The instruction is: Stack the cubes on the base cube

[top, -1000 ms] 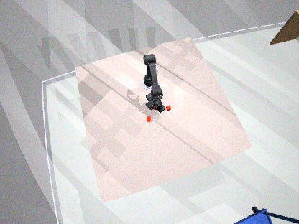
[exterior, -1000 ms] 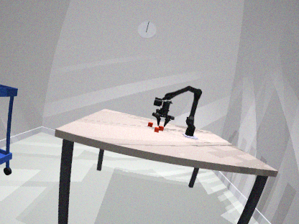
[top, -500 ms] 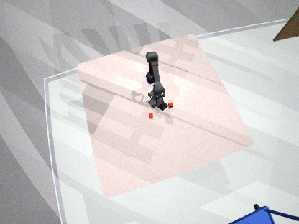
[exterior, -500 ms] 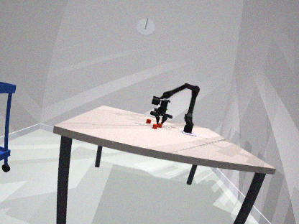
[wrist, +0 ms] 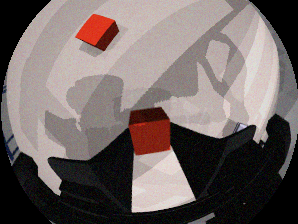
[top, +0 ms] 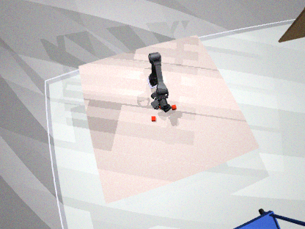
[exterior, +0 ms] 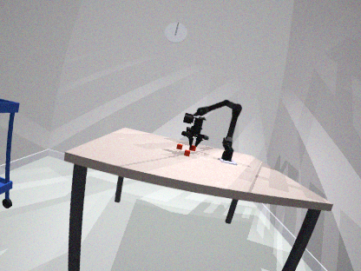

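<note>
Three small red cubes are in view, alike in colour, so I cannot tell which is the fixed base. My gripper (exterior: 193, 146) (wrist: 149, 129) points down and is shut on one red cube (exterior: 193, 148) (wrist: 150, 139), which sits between the fingertips slightly above the table. In the top view the arm mostly hides this cube. A second red cube (top: 153, 118) (exterior: 179, 146) lies on the table farther from the arm's base. A third red cube (top: 174, 107) (exterior: 187, 153) lies beside the gripper. The wrist view shows one other cube (wrist: 97, 31) at upper left; which one is unclear.
The pale table (top: 176, 154) (exterior: 143, 161) carries the arm, whose base (exterior: 226, 155) stands behind the gripper. A blue cart (top: 258, 222) (exterior: 9, 106) stands off the table. A brown object (top: 295, 29) shows at the upper right of the top view.
</note>
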